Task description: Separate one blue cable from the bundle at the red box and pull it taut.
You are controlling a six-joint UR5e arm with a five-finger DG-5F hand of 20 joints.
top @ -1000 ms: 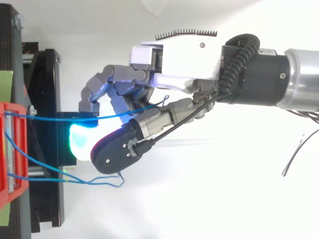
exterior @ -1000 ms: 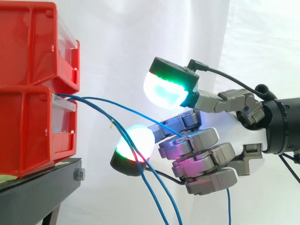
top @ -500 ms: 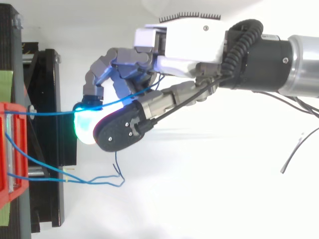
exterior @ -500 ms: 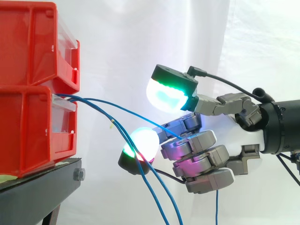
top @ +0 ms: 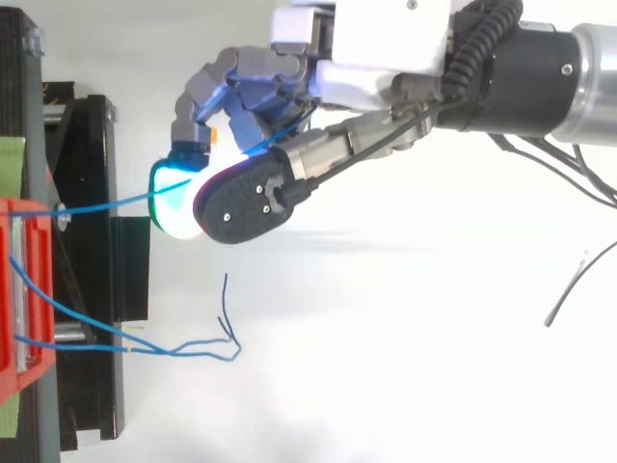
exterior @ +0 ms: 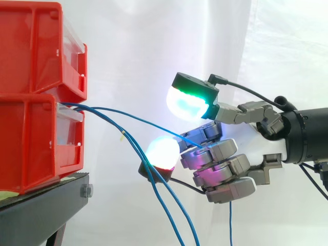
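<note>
one blue cable [exterior: 154,126] comes out of the clear front of the lower red box [exterior: 31,143] and runs away from it in a nearly straight line, right into the hand [exterior: 220,169]. seen from above, the cable [top: 106,204] makes a clean line from the box front to the fingers. the hand [top: 386,39] sits well clear of the box, fingers curled tight round that cable, and the cable's free end dangles below the hand on the side away from the box. two glowing pads point back toward the box: a green-white one [exterior: 187,102] higher up, a white one with a reddish edge [exterior: 163,151] lower. the rest of the bundle [exterior: 128,139] leaves the same box front and sags down past the lower pad; whether it touches the pad, can't tell. from above, the bundle [top: 154,350] trails out from the box to kinked loose ends. a second red bin [exterior: 31,46] is stacked on the box, a black stand [exterior: 41,205] is under it, and a white curtain [exterior: 133,51] hangs behind.
</note>
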